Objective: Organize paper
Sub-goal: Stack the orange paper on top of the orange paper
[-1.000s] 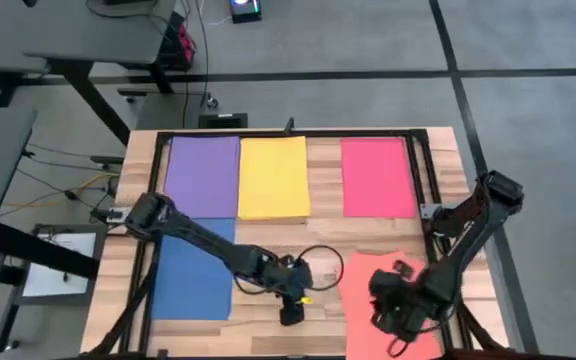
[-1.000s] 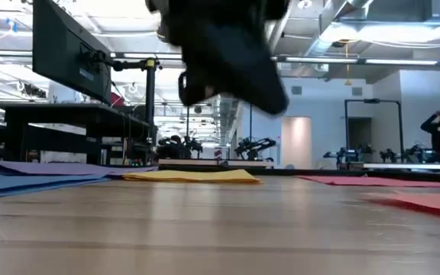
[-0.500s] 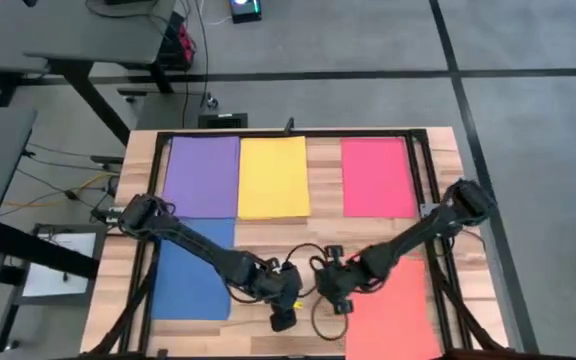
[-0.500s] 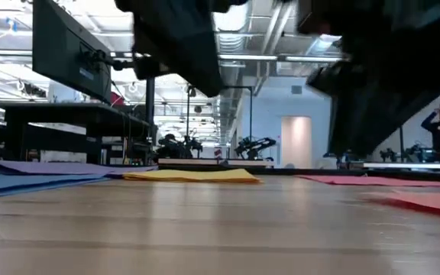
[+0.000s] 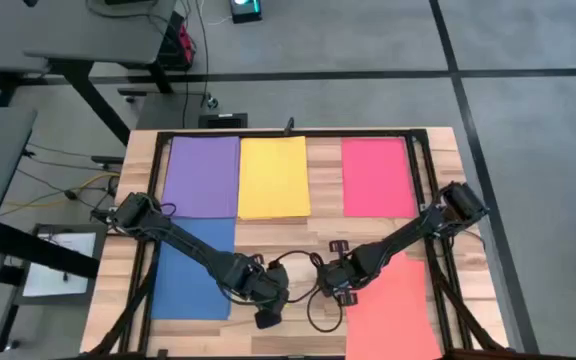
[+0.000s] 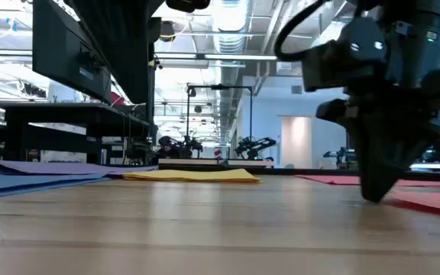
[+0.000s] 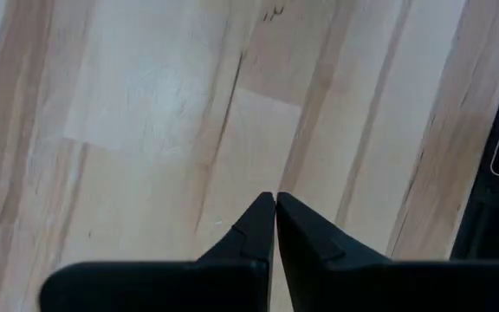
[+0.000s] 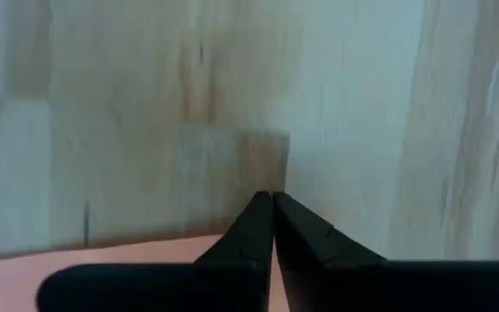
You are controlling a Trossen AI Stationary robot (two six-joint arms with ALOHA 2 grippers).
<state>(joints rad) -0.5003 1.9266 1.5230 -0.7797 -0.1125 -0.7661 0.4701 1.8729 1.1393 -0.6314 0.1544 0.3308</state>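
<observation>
Five sheets of paper lie flat on the wooden table: purple (image 5: 203, 177), yellow (image 5: 273, 177) and red-pink (image 5: 377, 177) along the far side, blue (image 5: 193, 270) near left, orange-coral (image 5: 398, 310) near right. My right gripper (image 8: 272, 196) is shut. Its tips are down at table height (image 6: 373, 198), over bare wood just past the left edge of the orange-coral sheet (image 8: 102, 260). My left gripper (image 7: 274, 198) is shut over bare wood in the near middle (image 5: 265, 320), right of the blue sheet and holding nothing. My right gripper points its shut fingertips (image 6: 374, 191) down at the table top beside the orange-coral sheet's left edge (image 6: 426, 202). I cannot tell whether they touch the wood or the sheet.
A black frame (image 5: 423, 200) runs along the table's far, left and right sides. A black cable loop (image 5: 313, 305) hangs between the two grippers. Bare wood (image 5: 323, 225) shows between the yellow and red-pink sheets and across the table's middle.
My right gripper has gone from above the orange-coral sheet toward the table's left, past the sheet's left edge, and has come down to table height. My left gripper has drawn toward the table's left and near edge and is still in the low view, at its upper left.
</observation>
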